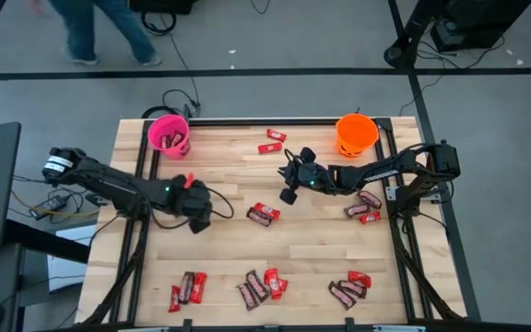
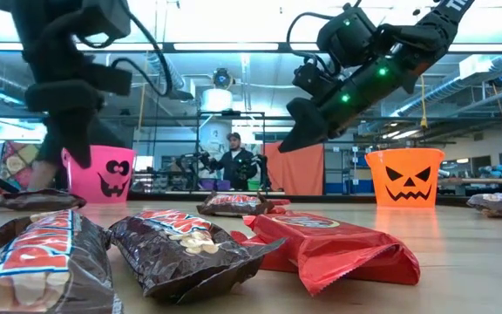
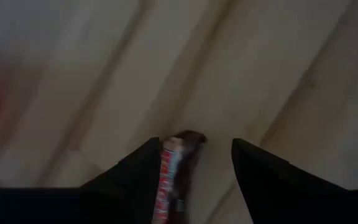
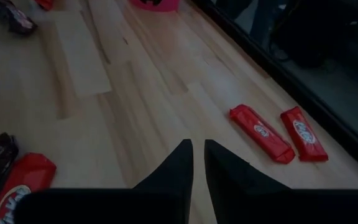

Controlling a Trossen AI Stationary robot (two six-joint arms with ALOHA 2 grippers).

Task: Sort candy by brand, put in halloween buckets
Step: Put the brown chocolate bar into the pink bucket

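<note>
Left gripper (image 3: pixel 194 171) hangs low over the wooden table (image 1: pixel 238 249) on its left half, and we see its fingers (image 3: pixel 263 171) parted with a dark brown wrapped bar (image 3: pixel 171 171) lying on the table below them; both fingers stand clear of the bar, so the bar is not gripped. Our right gripper (image 4: pixel 197 163) is up off the boards near the table's middle, jaws nearly together with only a thin slit between them and nothing in them. We see the pink bucket (image 1: pixel 169 135) at the far left corner, already with bars in it, and the orange bucket (image 1: pixel 356 134) at the far right. Two red bars (image 4: pixel 261 132) lie side by side near the far edge between the buckets, while mixed red and brown candy (image 1: pixel 264 284) sits in clusters along the near edge and beside the right arm
</note>
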